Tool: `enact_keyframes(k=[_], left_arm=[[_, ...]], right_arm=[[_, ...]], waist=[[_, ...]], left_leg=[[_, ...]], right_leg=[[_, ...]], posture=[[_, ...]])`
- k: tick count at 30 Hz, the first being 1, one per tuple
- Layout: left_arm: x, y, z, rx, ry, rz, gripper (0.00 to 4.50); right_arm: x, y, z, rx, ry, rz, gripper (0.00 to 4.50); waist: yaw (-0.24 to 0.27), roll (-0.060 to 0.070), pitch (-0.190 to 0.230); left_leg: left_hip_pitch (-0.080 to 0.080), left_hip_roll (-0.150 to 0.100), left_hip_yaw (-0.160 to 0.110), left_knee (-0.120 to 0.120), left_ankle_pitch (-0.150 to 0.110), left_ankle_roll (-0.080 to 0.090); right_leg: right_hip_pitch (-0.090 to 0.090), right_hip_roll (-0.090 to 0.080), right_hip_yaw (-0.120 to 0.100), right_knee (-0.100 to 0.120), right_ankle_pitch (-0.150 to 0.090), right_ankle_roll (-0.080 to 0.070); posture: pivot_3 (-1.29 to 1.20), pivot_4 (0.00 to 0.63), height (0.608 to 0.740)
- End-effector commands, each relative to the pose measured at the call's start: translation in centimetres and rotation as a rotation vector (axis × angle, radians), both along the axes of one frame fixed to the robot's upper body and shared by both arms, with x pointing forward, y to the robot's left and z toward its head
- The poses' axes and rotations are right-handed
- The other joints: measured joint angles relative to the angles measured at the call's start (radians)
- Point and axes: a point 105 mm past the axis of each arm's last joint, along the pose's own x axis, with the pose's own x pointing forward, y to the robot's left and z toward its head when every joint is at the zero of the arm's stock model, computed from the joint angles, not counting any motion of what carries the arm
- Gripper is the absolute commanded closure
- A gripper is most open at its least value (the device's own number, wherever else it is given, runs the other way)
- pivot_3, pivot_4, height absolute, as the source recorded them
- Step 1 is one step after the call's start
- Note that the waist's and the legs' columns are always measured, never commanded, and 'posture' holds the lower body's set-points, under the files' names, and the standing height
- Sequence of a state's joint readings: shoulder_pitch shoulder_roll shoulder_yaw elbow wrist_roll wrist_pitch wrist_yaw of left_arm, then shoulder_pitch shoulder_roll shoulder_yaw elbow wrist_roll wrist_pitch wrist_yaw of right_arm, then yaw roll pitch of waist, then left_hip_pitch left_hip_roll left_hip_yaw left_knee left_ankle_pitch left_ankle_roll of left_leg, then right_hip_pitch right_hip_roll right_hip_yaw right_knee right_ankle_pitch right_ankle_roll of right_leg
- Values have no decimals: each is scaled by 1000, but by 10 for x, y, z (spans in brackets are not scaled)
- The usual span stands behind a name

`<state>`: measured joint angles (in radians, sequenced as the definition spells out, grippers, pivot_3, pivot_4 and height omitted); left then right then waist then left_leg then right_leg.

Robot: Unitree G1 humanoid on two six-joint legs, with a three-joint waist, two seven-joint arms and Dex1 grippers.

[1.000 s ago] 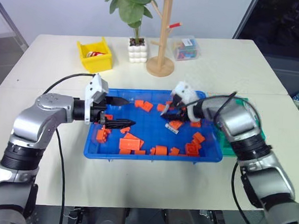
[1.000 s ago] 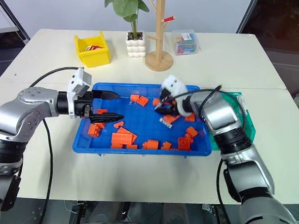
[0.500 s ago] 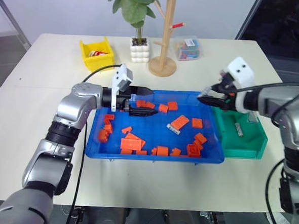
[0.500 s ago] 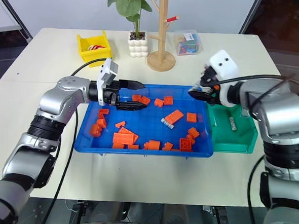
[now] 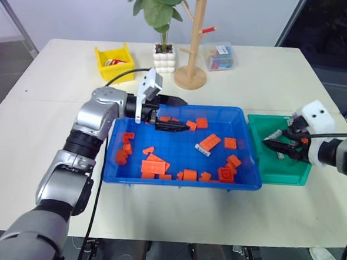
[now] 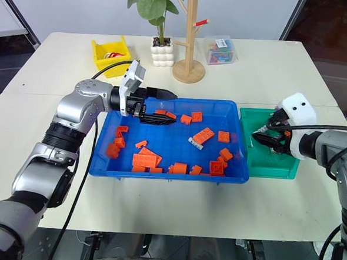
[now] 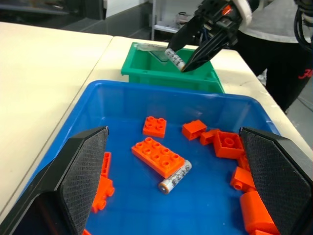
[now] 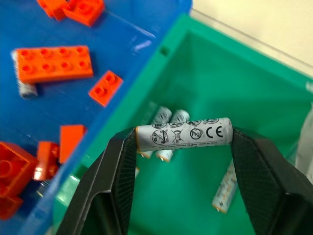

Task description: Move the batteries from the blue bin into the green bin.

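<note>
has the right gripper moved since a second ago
Yes. The right gripper went from over the blue bin rightward to above the green bin, carrying a battery.

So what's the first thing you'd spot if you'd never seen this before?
Probably the big bright-blue plastic tray mid-table, scattered with orange toy bricks. Next, the right pincer over the teal-green plastic bin, a slim silver battery spanning its fingers. The left pincer hangs open over the tray's far side.
</note>
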<state>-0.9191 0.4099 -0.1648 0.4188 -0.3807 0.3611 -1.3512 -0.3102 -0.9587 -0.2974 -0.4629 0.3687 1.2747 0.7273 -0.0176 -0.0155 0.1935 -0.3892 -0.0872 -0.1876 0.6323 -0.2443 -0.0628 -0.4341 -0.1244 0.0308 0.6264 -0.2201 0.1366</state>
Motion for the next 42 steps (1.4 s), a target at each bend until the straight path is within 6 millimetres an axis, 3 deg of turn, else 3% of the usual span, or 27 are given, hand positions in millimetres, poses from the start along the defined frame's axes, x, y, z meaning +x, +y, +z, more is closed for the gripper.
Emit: enact_keyframes(k=[1, 7, 10, 12, 14, 18, 26, 35, 42], left_arm=[[-2, 2, 16, -7, -64, -11, 0], [-1, 8, 15, 0, -66, 9, 0], [-2, 11, 14, 6, -65, 22, 0], [-3, 16, 14, 13, -68, 33, 0], [-4, 20, 15, 19, -70, 43, 0], [-8, 29, 20, 26, -80, 78, 0], [-19, 46, 24, 20, -70, 159, 0], [-29, 59, 23, 19, -51, 240, 0], [-34, 65, 22, 8, -39, 277, 0]], right_arm=[[1, -5, 9, -37, -60, -5, 87], [11, -8, 22, -113, -121, -5, 87], [19, 12, 47, -142, -233, 104, 87], [17, 35, 53, -186, -265, 258, 87], [12, 51, 48, -249, -263, 396, 87], [8, 69, 18, -299, -220, 570, 87], [23, 77, -30, -466, -211, 748, 87], [51, 93, -33, -429, -274, 797, 87], [54, 111, -23, -426, -309, 872, 87]], waist=[[0, 0, 0], [-1, 0, 0], [-3, 0, 0], [-3, 0, 0], [-1, 0, 0], [-1, 0, 0], [-9, 0, 0], [-31, -1, 0], [-23, -1, 0]], left_leg=[[0, 0, 0, 0, 0, 0], [0, 0, 0, 0, 0, 0], [0, 0, 0, 0, 0, 0], [0, 0, 0, 0, 0, 0], [0, 0, 0, -1, 0, 0], [0, 0, 0, 0, 0, 0], [0, 0, 0, 0, 0, 0], [13, 3, 1, -2, 0, 0], [13, 5, 1, -3, 0, 0]], right_leg=[[0, 0, 0, 0, 0, 0], [0, 0, 0, 0, 0, 0], [0, 0, 0, 0, 0, 0], [0, 0, 0, 0, 0, 0], [0, 0, 0, 0, 0, 0], [1, 0, 0, -2, 0, 1], [1, 0, 0, -4, 0, 1], [13, 2, 0, -5, 1, 1], [14, 4, 0, -7, 1, 0]], posture=[[0, 150, 740], [0, 150, 740], [0, 150, 740], [0, 150, 740], [0, 150, 740], [0, 150, 740], [0, 150, 740], [0, 150, 740], [0, 150, 740]])
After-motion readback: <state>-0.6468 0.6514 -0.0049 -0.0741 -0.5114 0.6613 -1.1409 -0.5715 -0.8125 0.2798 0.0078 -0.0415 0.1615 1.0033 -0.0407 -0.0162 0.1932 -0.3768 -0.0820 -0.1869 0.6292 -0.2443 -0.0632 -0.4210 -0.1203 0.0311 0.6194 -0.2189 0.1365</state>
